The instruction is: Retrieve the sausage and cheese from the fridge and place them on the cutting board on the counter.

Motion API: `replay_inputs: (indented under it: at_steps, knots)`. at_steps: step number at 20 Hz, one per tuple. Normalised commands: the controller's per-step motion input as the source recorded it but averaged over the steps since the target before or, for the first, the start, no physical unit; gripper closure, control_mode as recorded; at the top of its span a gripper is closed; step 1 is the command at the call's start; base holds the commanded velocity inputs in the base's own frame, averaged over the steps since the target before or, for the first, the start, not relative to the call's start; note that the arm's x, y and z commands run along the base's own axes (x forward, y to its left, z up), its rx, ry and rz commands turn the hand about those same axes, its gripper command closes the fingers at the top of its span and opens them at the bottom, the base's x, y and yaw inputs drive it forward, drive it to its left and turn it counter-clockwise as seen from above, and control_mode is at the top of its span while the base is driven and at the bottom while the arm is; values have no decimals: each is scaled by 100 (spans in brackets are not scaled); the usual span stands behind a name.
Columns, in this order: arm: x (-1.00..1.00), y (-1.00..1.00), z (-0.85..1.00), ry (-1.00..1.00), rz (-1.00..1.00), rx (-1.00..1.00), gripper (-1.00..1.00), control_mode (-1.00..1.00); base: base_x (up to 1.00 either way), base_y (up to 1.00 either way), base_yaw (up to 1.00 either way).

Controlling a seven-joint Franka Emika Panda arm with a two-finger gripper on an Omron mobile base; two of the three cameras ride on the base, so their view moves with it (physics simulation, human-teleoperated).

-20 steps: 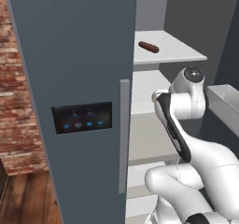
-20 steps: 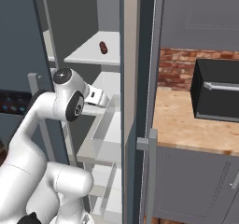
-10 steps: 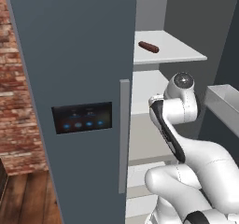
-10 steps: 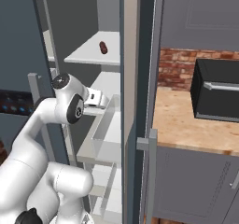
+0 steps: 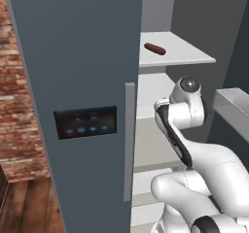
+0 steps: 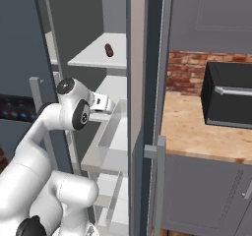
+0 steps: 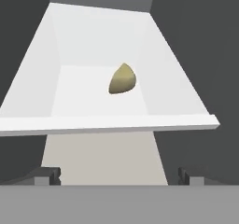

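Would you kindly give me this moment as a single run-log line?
gripper: open, empty, facing cheese | cheese: on white fridge shelf | sausage: on upper shelf | fridge: door open

Sausage (image 5: 154, 48) on white shelf (image 5: 189, 57)

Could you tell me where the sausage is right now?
The sausage lies on an upper white shelf inside the open fridge, above the arm, in both base views.

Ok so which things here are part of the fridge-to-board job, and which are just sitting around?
Part of the job:
- sausage, on an upper fridge shelf
- cheese, on a white shelf ahead of the open gripper
- fridge, door open
- counter

Just sitting around:
- black appliance on the counter
- brick wall
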Motion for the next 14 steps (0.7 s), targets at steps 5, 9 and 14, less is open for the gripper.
replay_inputs:
  at_steps: [5, 9, 14]
  knots:
    - [35, 0, -3, -1, 0, 0, -100, -100, 0, 0, 0]
    - [53, 0, 0, -2, 0, 0, -100, -100, 0, 0, 0]
    - [21, -7, 0, 0, 0, 0, -100, -100, 0, 0, 0]
